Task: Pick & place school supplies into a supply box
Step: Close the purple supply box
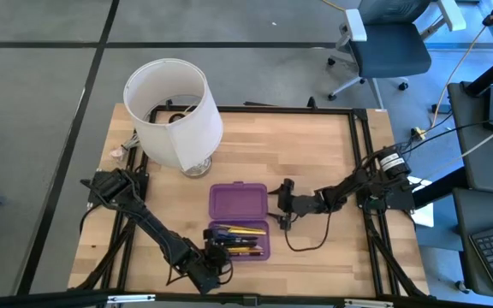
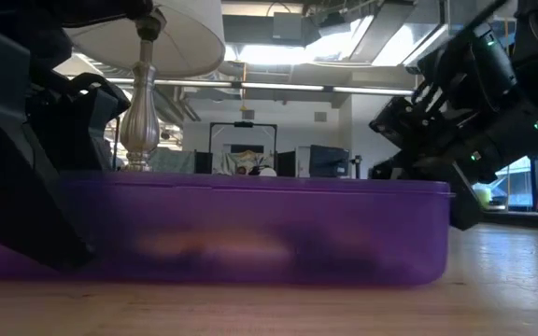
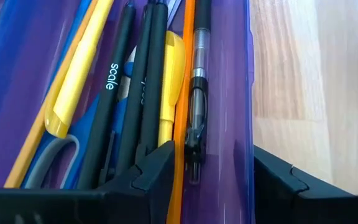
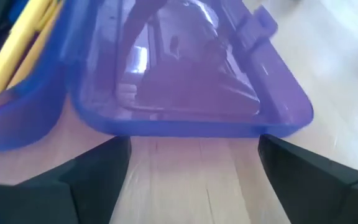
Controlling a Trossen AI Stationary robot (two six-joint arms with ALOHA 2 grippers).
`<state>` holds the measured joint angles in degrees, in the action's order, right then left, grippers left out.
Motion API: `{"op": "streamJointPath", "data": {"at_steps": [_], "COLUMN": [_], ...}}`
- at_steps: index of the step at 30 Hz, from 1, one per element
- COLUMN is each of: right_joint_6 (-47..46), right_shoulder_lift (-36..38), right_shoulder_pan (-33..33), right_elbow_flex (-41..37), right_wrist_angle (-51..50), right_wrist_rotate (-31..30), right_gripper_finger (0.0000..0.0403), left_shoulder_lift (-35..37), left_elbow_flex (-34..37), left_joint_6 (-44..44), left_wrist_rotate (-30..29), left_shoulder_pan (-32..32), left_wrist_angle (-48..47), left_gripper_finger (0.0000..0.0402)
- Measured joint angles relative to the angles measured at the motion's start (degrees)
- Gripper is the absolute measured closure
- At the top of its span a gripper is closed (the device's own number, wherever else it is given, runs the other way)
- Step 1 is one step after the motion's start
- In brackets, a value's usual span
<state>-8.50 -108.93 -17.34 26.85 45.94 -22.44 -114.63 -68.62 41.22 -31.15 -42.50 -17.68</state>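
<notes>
The purple supply box (image 1: 239, 222) lies open at mid-table. Its lid (image 1: 238, 203) lies flat on the far side and its tray (image 1: 259, 250) on the near side. In the tray lie the school supplies (image 3: 129, 93): yellow pencils, dark pens, blue-handled scissors and a clear-barrelled pen (image 3: 195, 118). My left gripper (image 3: 219, 180) stands open at the tray's left end. One finger (image 3: 157, 177) is inside and one (image 3: 278, 183) outside the near long wall (image 3: 244, 112). I see no touch. My right gripper (image 4: 191, 180) stands open just right of the lid's right end (image 4: 191, 127).
A lamp with a big white shade (image 1: 174, 111) stands at the far left of the wooden table (image 1: 315, 154). A black frame (image 1: 362, 162) runs along the table's edges. A dark cable (image 1: 302, 241) loops on the table below my right arm.
</notes>
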Motion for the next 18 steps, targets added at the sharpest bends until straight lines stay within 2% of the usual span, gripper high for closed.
{"op": "streamJointPath", "data": {"at_steps": [5, 9, 13, 15, 18], "right_joint_6": [9.13, 7.76, 3.46, 3.09, 3.92], "right_shoulder_lift": [-0.15, -0.21, -0.26, -0.26, -0.24], "right_shoulder_pan": [0.33, 1.66, 2.72, 3.36, 4.09], "right_elbow_flex": [-0.15, -0.15, -0.17, -0.15, 0.07], "right_wrist_angle": [3.06, 4.02, 3.93, 3.93, 3.94], "right_wrist_rotate": [1.73, 8.55, 11.23, 14.09, 15.29], "right_gripper_finger": [0.0044, 0.0044, 0.0044, 0.0044, 0.0044], "left_shoulder_lift": [0.09, 0.07, 0.07, 0.07, 0.07], "left_elbow_flex": [0.0, 0.04, 0.04, 0.04, 0.02], "left_joint_6": [-0.03, -0.01, -0.01, -0.01, -0.09], "left_wrist_rotate": [0.33, 1.15, 1.17, 1.45, 3.04], "left_shoulder_pan": [-0.02, 0.15, 0.81, 1.26, 2.01], "left_wrist_angle": [-1.64, -2.26, -2.23, -2.25, -2.52], "left_gripper_finger": [0.0238, 0.0238, 0.024, 0.0239, 0.0238]}}
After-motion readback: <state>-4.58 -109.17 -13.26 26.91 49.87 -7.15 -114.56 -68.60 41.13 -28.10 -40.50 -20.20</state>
